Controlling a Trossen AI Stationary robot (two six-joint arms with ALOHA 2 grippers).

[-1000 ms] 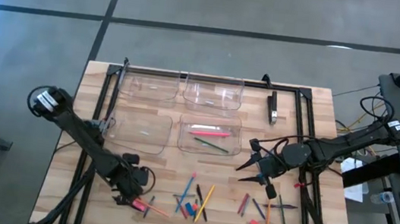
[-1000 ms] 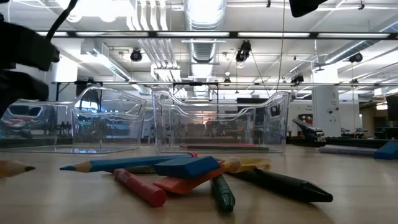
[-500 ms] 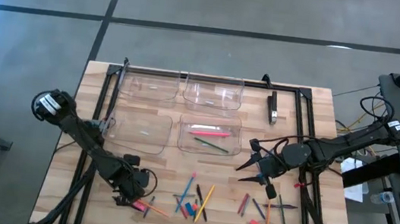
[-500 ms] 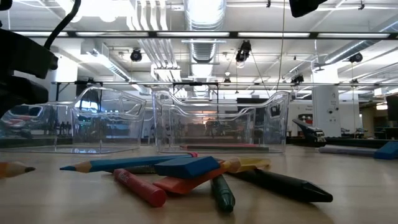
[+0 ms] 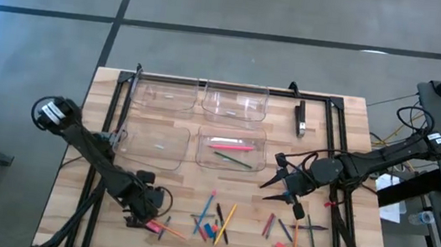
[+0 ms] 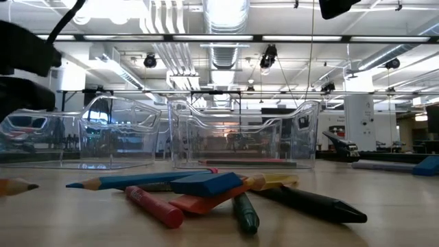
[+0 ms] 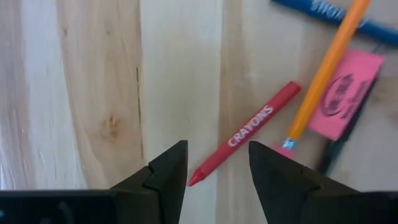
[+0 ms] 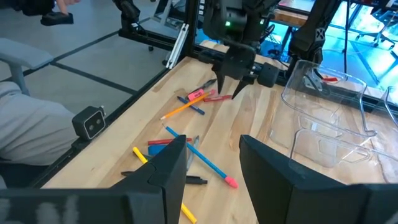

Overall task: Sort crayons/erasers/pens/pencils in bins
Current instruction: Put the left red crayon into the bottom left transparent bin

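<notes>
The wooden table (image 5: 76, 135) carries four clear bins (image 5: 228, 148) in a two-by-two block at its far half; the near right bin holds a pink stick and a green one, and the others look bare from above. Near the front edge, the left gripper (image 5: 150, 216) hangs low over a small cluster, its jaws spread with nothing between them. The left wrist view shows what the high view cannot: a red crayon (image 7: 245, 132) marked "CRAYONS" lies slanted on the wood, its tip just in the gap between the fingers (image 7: 163, 174), beside an orange pencil (image 7: 326, 65) crossing a pink eraser (image 7: 345, 93). The right gripper (image 5: 278, 188) waits mid-table with jaws apart, empty, above a second scatter. The low view shows a blue eraser (image 6: 206, 184) against an orange piece.
</notes>
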